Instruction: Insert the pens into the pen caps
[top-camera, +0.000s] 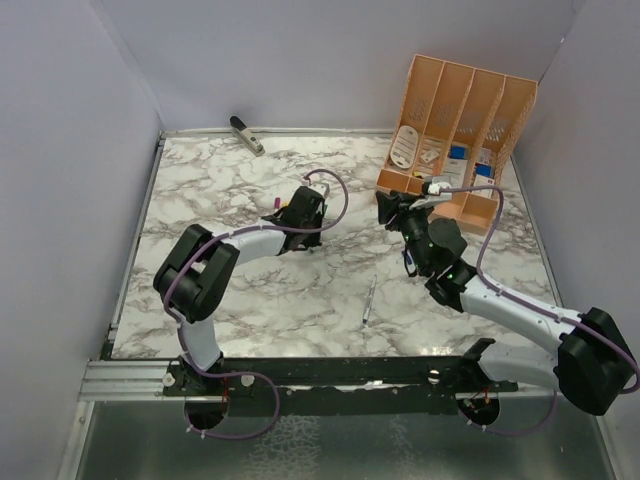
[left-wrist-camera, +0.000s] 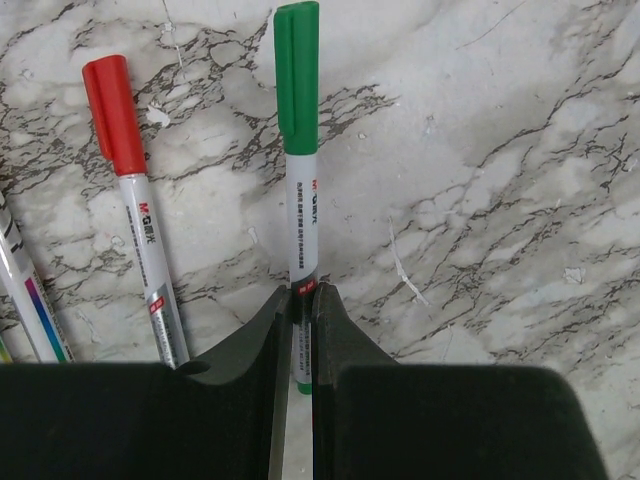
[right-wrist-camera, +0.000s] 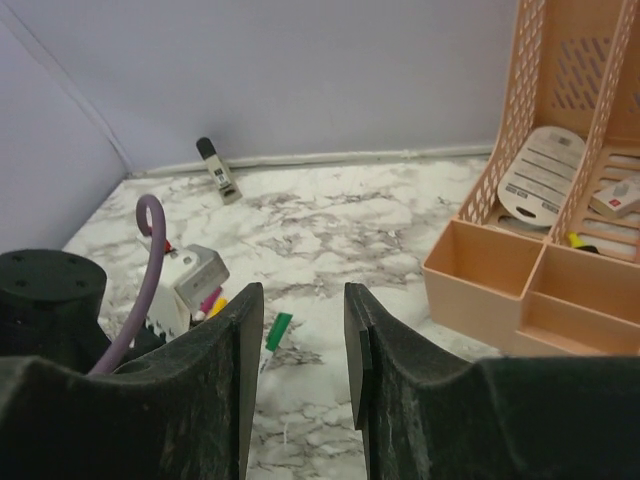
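My left gripper (left-wrist-camera: 302, 292) is shut on the white barrel of a pen with a green cap (left-wrist-camera: 297, 70) on it; the pen points away from me, low over the marble. A pen with a red cap (left-wrist-camera: 115, 110) lies just left of it, and another pen (left-wrist-camera: 25, 290) shows at the left edge. In the right wrist view the green cap (right-wrist-camera: 278, 330) pokes out beside the left wrist, with pink and yellow ends (right-wrist-camera: 212, 300) next to it. My right gripper (right-wrist-camera: 302, 295) is open and empty above the table. One silver-grey pen (top-camera: 368, 300) lies alone at the front centre.
An orange desk organiser (top-camera: 460, 125) stands at the back right, close to my right gripper (top-camera: 385, 208). A grey-black stapler-like tool (top-camera: 247, 135) lies by the back wall. My left gripper (top-camera: 283, 212) is at mid-table. A blue item (top-camera: 407, 262) shows under the right arm.
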